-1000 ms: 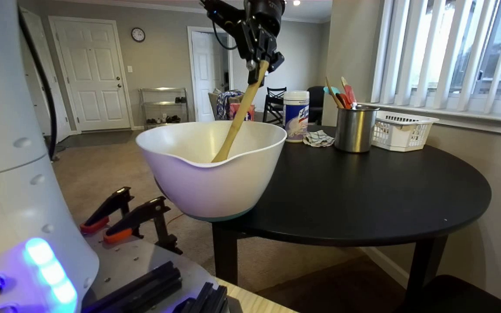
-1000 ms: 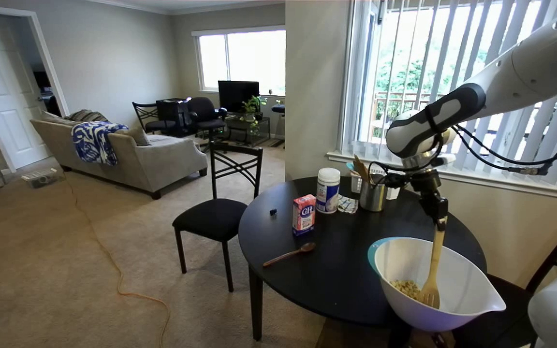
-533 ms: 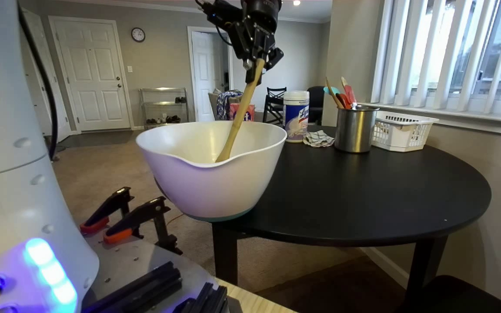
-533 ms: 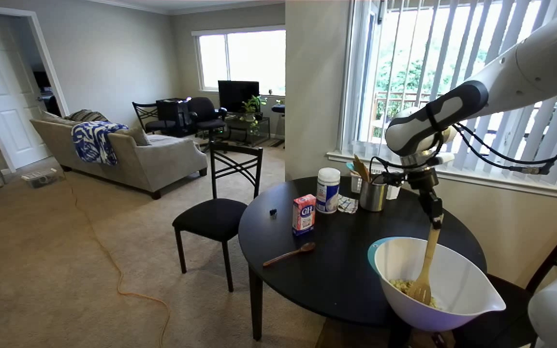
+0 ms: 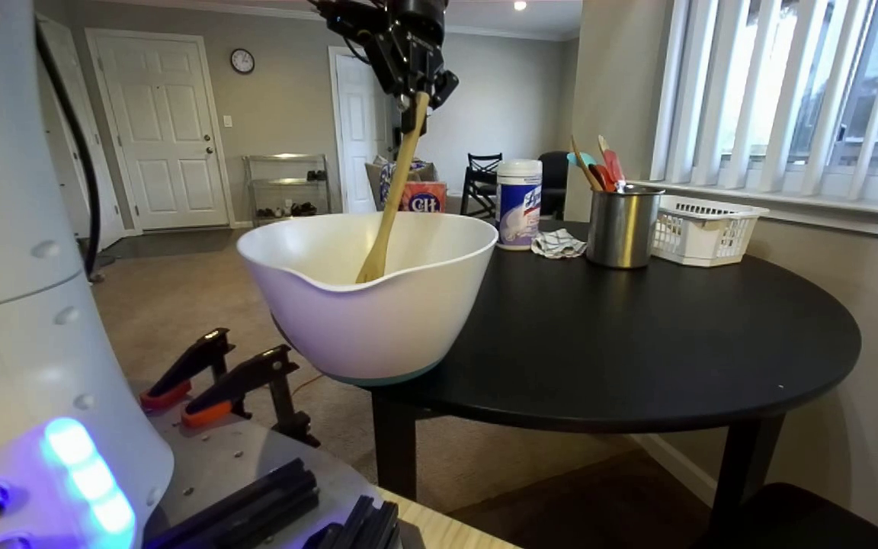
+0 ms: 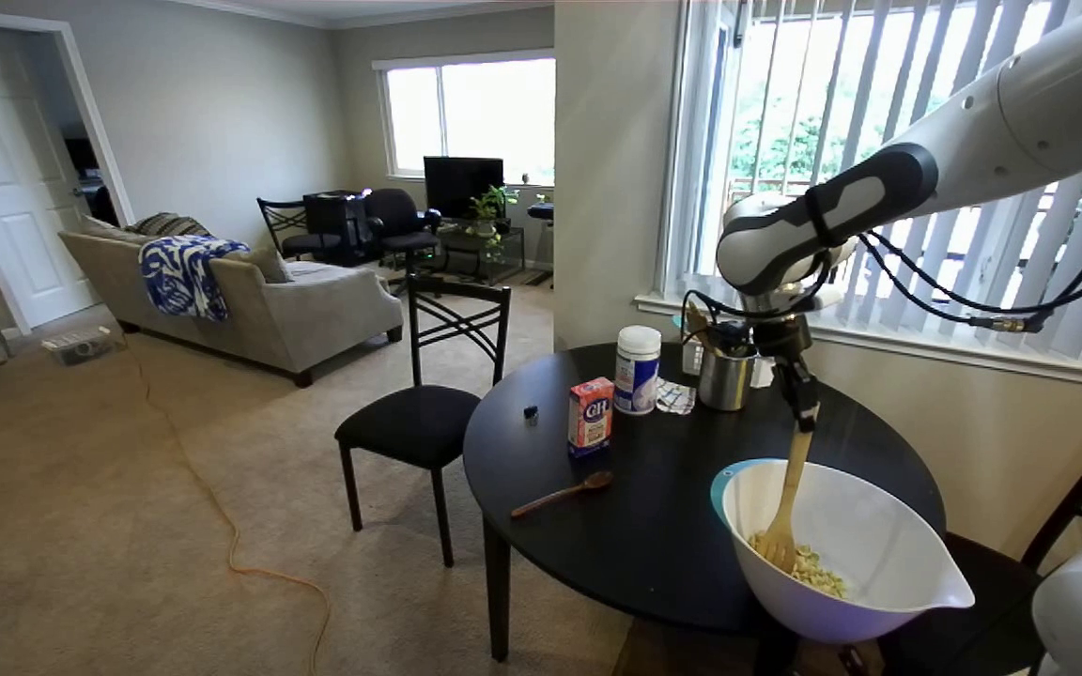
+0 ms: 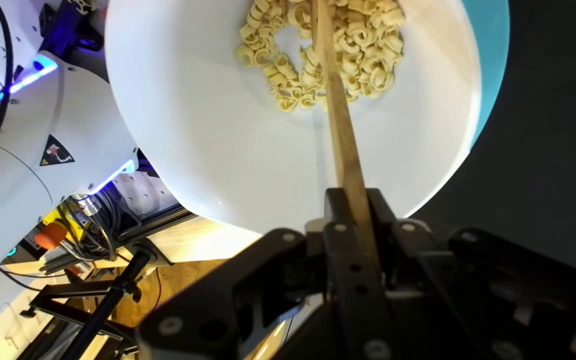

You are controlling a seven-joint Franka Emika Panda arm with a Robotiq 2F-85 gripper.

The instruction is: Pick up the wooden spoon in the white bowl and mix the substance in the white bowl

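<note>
The white bowl [image 5: 374,328] with a teal rim part stands at the table's near edge; it also shows in an exterior view [image 6: 907,535] and the wrist view [image 7: 193,125]. Small curled pasta pieces [image 7: 368,55] lie at its bottom, also seen in an exterior view [image 6: 821,575]. My gripper [image 5: 416,114] is shut on the handle of the slotted wooden spoon [image 5: 395,191], above the bowl; both fingers press the handle in the wrist view [image 7: 357,202]. The spoon [image 6: 790,488] is tilted, its head in the pasta near the bowl's wall. Its tip is partly hidden.
On the black table [image 6: 654,545] lie a second wooden spoon [image 6: 564,495], a red-blue box [image 6: 590,418], a white-blue canister [image 6: 637,376] and a cloth [image 5: 559,243]. A metal utensil pot [image 5: 622,229] and white basket [image 5: 706,229] stand behind. Clamps [image 5: 245,385] sit by the robot base.
My gripper and the spoon have moved left in both exterior views, the spoon head sweeping through the pasta to the bowl's wall. The bowl has shifted slightly left. The grip is unchanged.
</note>
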